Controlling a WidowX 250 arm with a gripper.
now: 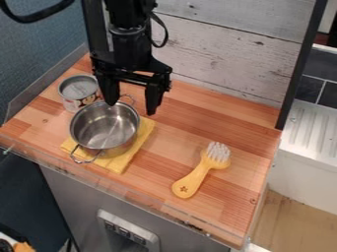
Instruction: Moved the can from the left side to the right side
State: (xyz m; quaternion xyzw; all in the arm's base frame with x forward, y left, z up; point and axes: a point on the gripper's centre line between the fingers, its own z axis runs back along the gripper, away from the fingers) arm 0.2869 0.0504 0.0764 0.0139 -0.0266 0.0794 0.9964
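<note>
The gripper (132,104) hangs down from the top edge over the back left of the wooden counter, its two fingers spread apart with nothing between them. Its left finger is just above the far rim of the metal pot. The can (79,92), silver on top with a printed label, stands upright at the back left of the counter, to the left of the gripper and behind the pot. Part of its right side is hidden by the gripper's left finger and the pot.
A metal pot (105,126) with two wire handles sits on a folded yellow cloth (123,160). A yellow brush (197,174) with white bristles lies right of centre. Clear low edging (131,192) runs along the front; a whitewashed plank wall (230,51) stands behind.
</note>
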